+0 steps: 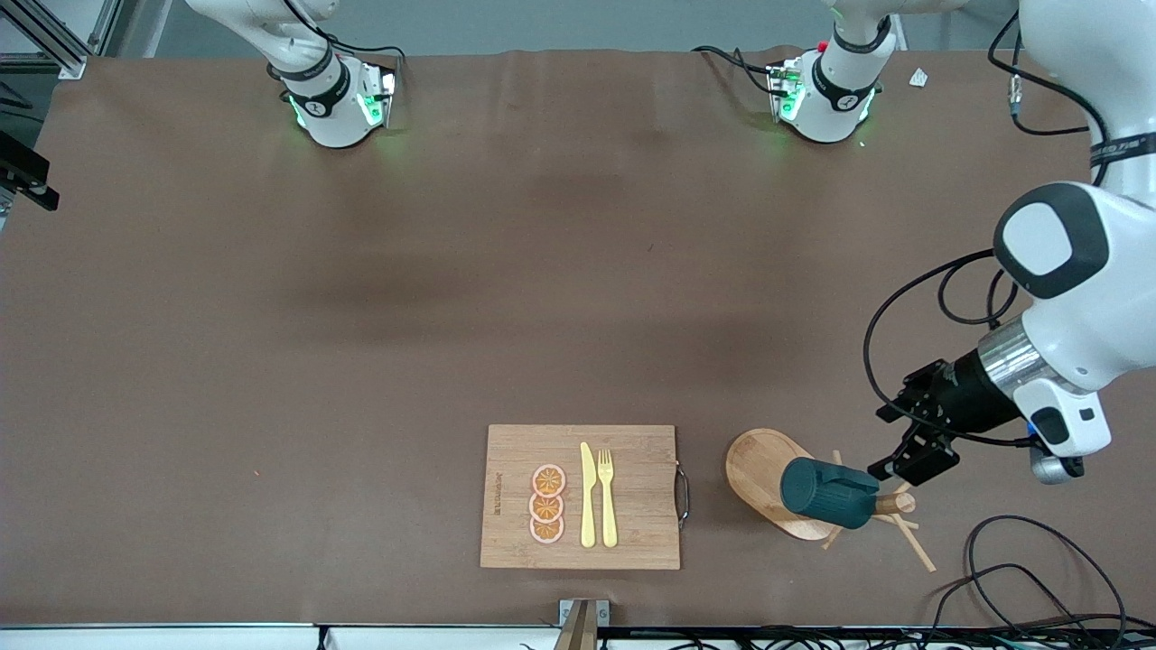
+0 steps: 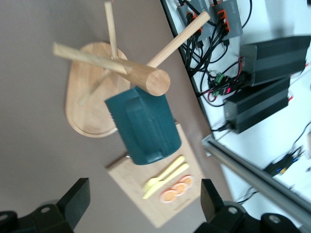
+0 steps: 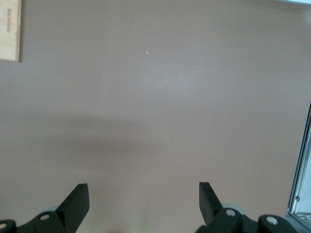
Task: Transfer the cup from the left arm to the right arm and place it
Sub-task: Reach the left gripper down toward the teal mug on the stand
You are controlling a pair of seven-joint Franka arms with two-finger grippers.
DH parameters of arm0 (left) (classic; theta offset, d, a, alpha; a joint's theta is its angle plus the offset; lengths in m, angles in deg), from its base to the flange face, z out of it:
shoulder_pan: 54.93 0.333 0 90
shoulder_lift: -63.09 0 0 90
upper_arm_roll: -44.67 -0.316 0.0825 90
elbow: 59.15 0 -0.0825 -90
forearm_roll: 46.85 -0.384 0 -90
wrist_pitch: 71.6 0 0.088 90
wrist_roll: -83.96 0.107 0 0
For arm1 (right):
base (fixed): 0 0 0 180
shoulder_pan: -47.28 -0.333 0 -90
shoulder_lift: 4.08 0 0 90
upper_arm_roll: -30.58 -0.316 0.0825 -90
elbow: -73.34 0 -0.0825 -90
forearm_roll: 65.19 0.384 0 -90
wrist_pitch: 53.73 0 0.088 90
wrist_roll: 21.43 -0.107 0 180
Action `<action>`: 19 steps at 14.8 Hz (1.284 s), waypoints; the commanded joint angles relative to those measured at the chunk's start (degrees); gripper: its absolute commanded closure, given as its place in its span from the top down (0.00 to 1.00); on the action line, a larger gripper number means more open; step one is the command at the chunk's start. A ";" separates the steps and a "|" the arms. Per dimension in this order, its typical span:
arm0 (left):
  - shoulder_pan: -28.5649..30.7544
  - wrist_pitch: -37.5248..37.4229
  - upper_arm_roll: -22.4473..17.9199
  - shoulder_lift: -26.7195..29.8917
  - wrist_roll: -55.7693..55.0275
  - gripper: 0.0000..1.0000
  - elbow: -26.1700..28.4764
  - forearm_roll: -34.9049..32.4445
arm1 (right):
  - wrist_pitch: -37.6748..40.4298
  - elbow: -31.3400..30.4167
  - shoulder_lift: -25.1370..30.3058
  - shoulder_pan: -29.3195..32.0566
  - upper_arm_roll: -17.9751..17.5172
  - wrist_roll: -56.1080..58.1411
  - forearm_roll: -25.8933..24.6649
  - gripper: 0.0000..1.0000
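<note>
The cup (image 1: 829,492), a dark teal mug, hangs sideways on a peg of the wooden rack (image 1: 757,469), near the table's front edge toward the left arm's end. My left gripper (image 1: 914,460) hovers over the table beside the rack's pegs, open and apart from the cup. In the left wrist view the cup (image 2: 146,127) sits under the rack's thick post (image 2: 148,80), well ahead of the left gripper (image 2: 144,201), whose fingers hold nothing. My right gripper (image 3: 143,201) is open over bare brown table; part of it shows at the left edge of the front view.
A bamboo cutting board (image 1: 632,496) lies beside the rack toward the table's middle, carrying a yellow knife (image 1: 588,495), a yellow fork (image 1: 607,496) and three orange slices (image 1: 547,504). Black cables (image 1: 1020,560) trail near the front edge. Both arm bases (image 1: 334,99) stand along the back.
</note>
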 commanded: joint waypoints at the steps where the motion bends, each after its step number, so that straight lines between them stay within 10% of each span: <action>1: -0.80 2.49 -0.08 -2.35 -6.27 1.00 -1.55 0.97 | 0.08 -0.42 -0.11 0.60 0.01 2.27 0.17 1.00; 19: -0.27 7.59 0.01 -8.60 -7.07 1.00 -1.90 7.04 | 2.19 -0.25 -1.60 -0.46 -0.43 -7.47 -0.18 1.00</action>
